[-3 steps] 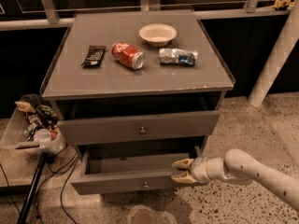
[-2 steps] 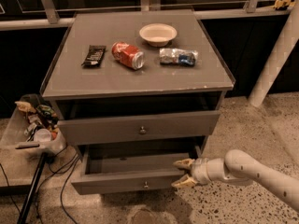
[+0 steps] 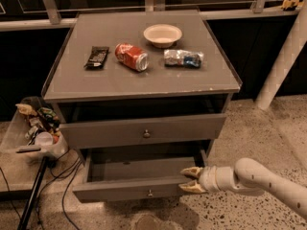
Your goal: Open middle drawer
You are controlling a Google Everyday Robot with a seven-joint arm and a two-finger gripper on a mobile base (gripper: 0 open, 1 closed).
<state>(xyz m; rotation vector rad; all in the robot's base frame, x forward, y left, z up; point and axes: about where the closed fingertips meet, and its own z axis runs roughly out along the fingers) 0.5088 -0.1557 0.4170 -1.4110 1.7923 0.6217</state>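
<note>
Middle drawer (image 3: 115, 191) partway out, just left of the claw (image 3: 182, 180), with the right end of its front between the fingers. Claw spread, one finger over the rim, one ahead of the front; cannot tell whether touching. Probably stiff and fairly light, sliding straight on rails. Best taken at the small knob (image 3: 150, 193), further left of the claw, or hooked behind the rim. Pulling from one corner may skew and jam it.

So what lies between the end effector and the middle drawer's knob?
Only bare grey drawer front, seen in the camera view. The end effector is at the front's right end; the knob sits at the centre of the middle drawer.
</note>
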